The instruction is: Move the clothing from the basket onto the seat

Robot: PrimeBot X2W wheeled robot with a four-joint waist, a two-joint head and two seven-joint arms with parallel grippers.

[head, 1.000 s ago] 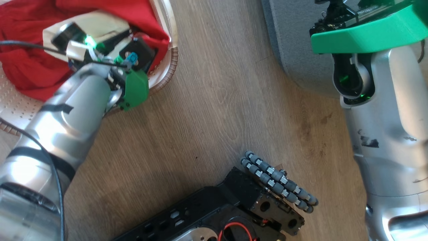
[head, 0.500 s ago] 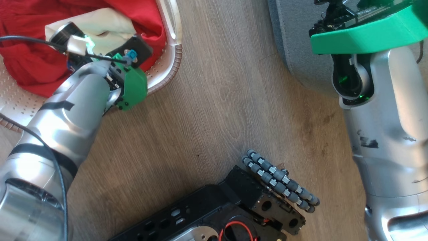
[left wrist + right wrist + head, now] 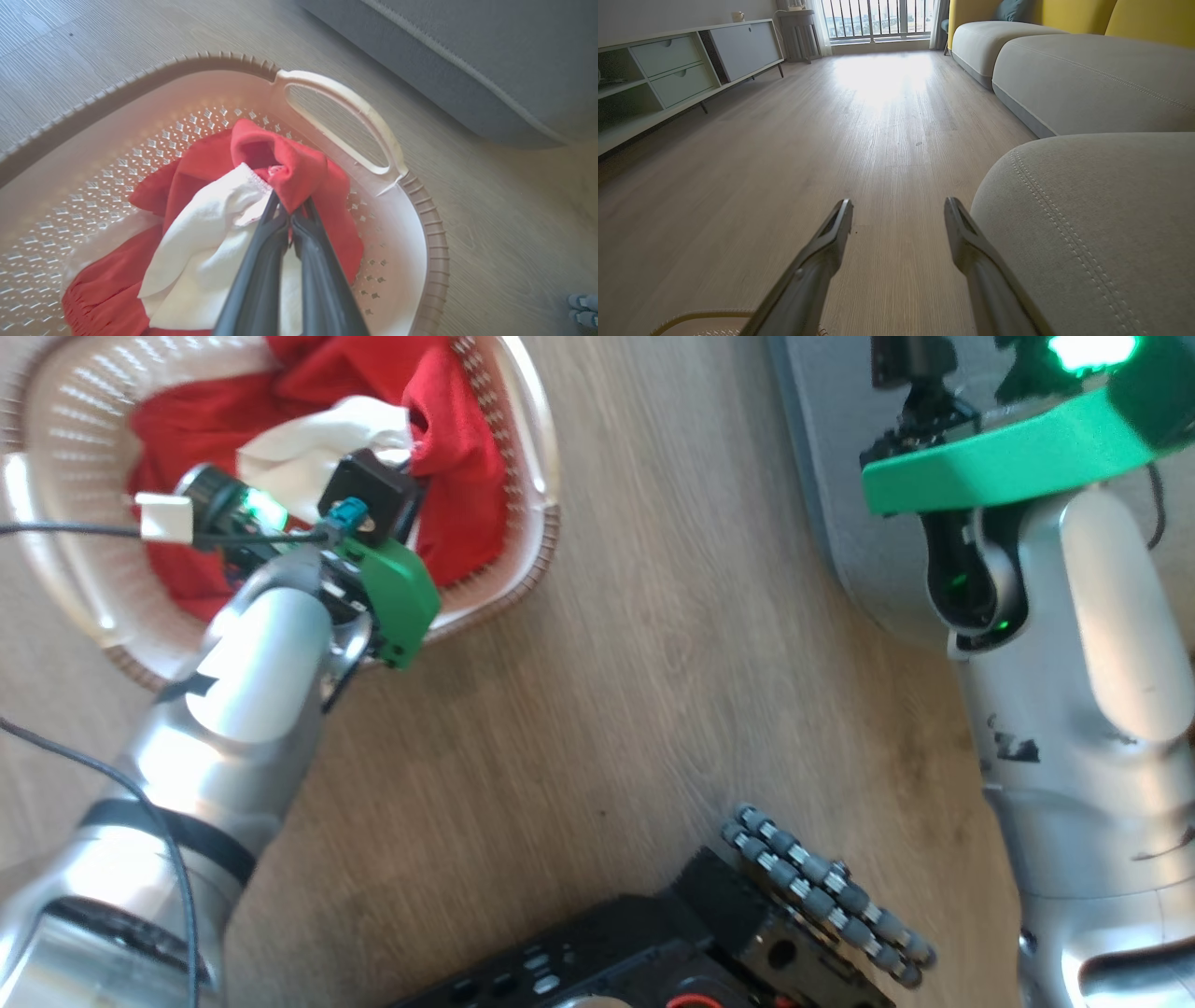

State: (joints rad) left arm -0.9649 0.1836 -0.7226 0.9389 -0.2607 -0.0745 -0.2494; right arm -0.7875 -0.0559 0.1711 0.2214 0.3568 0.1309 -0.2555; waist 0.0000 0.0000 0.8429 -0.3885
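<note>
Step in hand, as we read it: the grab. Left pincer is clenched on a fold of the clothing, where the red laps over the white part, centre of the left wrist frame. Fabric bunches up at the tips. The rest of the garment lies in the basket, spreading toward the lower left of that frame. Nothing is on the seat yet, so we call the task barely started.

Head view: basket upper left on the wood floor, seat upper right, a strip of floor between them. Near, not touching.

Right pincer is released, fingers spread, nothing between them. It's above the floor, with the seat's rounded edge at the right of its frame.

Next, we reckon: lift until the fabric clears the basket rim and the handle at upper right of the left wrist frame, then swing toward the seat. Risk: the grip looks thin, just one fold. The garment may slip or drag the basket along.
</note>
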